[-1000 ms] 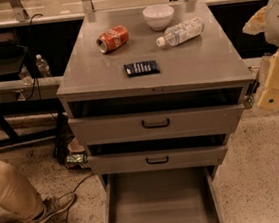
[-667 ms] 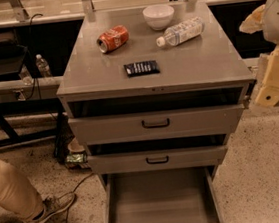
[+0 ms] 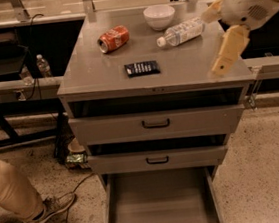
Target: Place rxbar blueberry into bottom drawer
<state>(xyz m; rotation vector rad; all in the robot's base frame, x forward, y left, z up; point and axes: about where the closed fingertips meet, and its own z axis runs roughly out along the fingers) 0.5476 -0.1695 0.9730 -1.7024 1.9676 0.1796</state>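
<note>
The rxbar blueberry (image 3: pixel 142 68), a flat dark bar with pale lettering, lies on the grey cabinet top (image 3: pixel 90 74), near the front and about mid-width. The bottom drawer (image 3: pixel 160 209) is pulled open below; its grey interior holds nothing. My gripper (image 3: pixel 228 50) hangs from the cream arm at the upper right, over the right edge of the cabinet top. It is well to the right of the bar and apart from it, and it holds nothing that I can see.
A red soda can (image 3: pixel 113 38) lies on its side at the back left of the top. A white bowl (image 3: pixel 159 16) and a lying plastic bottle (image 3: pixel 181 32) are at the back right. The two upper drawers (image 3: pixel 156 124) are nearly closed. A person's leg and shoe (image 3: pixel 18 197) are at the lower left.
My arm and gripper have moved left, from beside the cabinet to over the right edge of its top. The objects and drawers have not moved.
</note>
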